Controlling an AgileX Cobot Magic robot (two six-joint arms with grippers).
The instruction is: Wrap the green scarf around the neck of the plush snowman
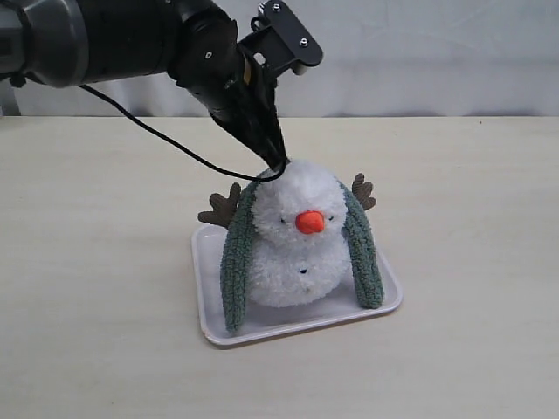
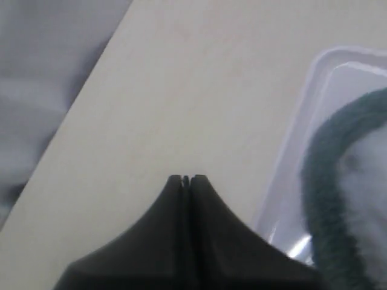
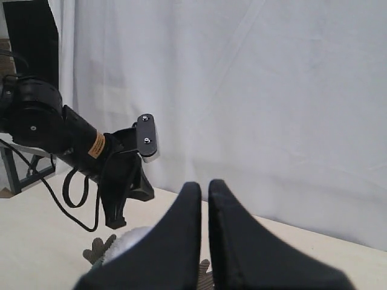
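Note:
The plush snowman [image 1: 297, 218] sits upright on a white tray [image 1: 218, 327]. The green scarf [image 1: 236, 262] passes behind its head, and both ends hang down the front, one on each side; the other end [image 1: 365, 257] reaches the tray. The front of the snowman's neck [image 1: 284, 247] is bare white fluff. My left gripper [image 1: 275, 164] is shut and empty, its tips at the top back of the head where the scarf crosses. In the left wrist view this gripper [image 2: 185, 179] is over the table beside the scarf [image 2: 320, 181]. My right gripper [image 3: 204, 184] hangs shut and empty in the air.
Brown twig arms [image 1: 221, 208] stick out on both sides behind the scarf. A black cable [image 1: 175, 148] hangs from the left arm over the table. A white curtain [image 3: 272, 90] backs the scene. The right arm does not show in the exterior view.

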